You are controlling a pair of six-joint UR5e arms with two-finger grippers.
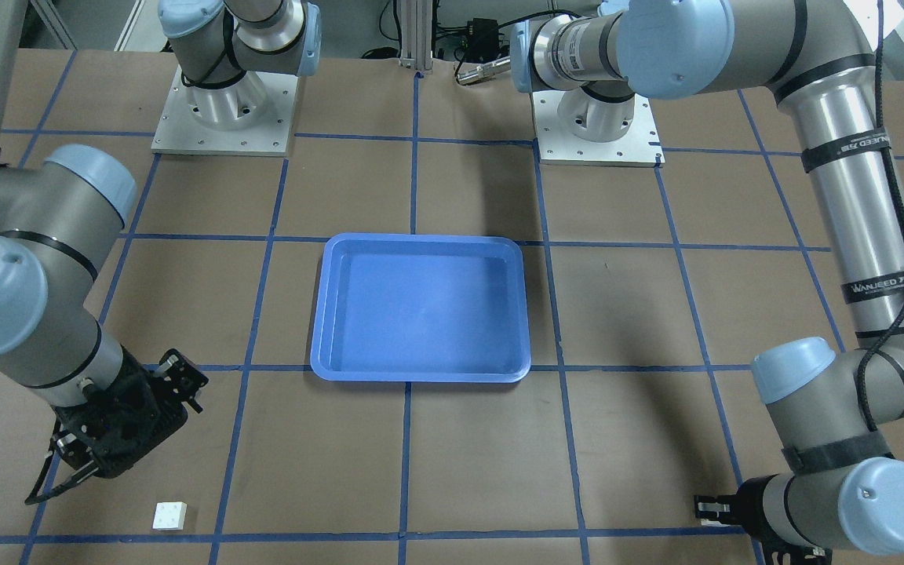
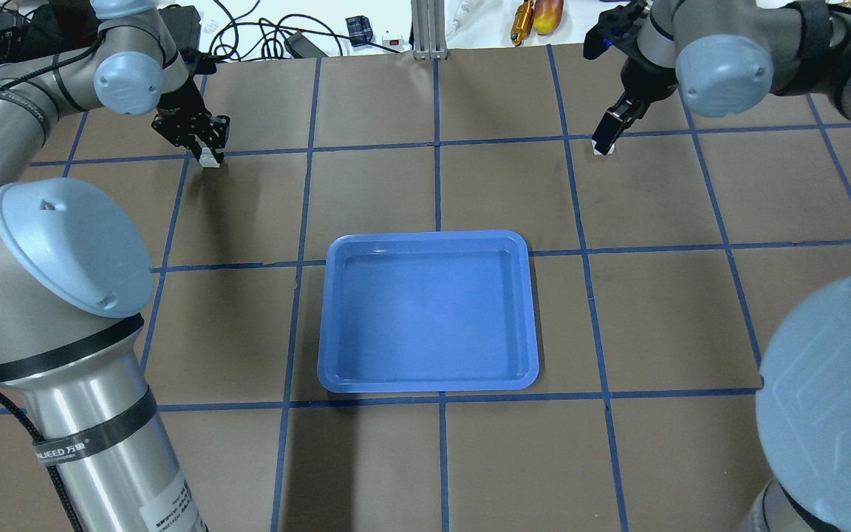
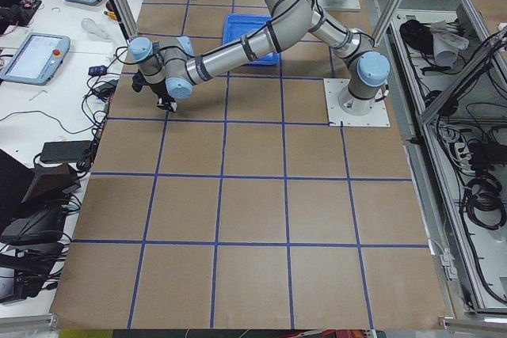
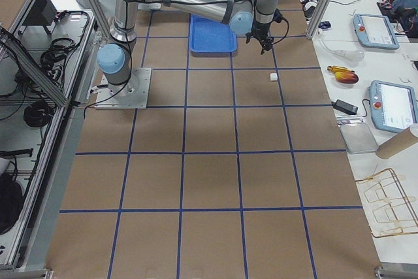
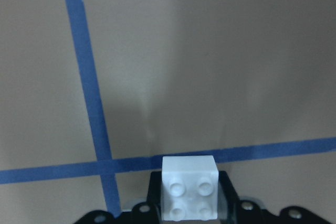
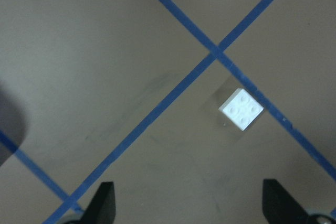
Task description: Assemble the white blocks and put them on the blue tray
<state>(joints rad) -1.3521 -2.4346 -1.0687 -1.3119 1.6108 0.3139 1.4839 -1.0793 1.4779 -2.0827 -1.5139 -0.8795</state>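
The blue tray (image 2: 333,325) lies empty at the table's middle and also shows in the front view (image 1: 325,314). My left gripper (image 2: 206,150) is shut on a white block (image 5: 189,195), studs facing the camera, low over the table at a tape crossing; whether it touches the table I cannot tell. My right gripper (image 2: 606,139) is open and hovers above a second white block (image 6: 241,109), which lies loose on the table next to a blue tape line. That block also shows in the front view (image 1: 170,515), a little off the right gripper (image 1: 60,471).
Blue tape lines grid the brown table. Cables, tools and an aluminium post (image 2: 429,29) sit beyond the far edge in the overhead view. The arm bases (image 1: 224,110) stand behind the tray. Operator tablets (image 4: 375,31) lie on side benches.
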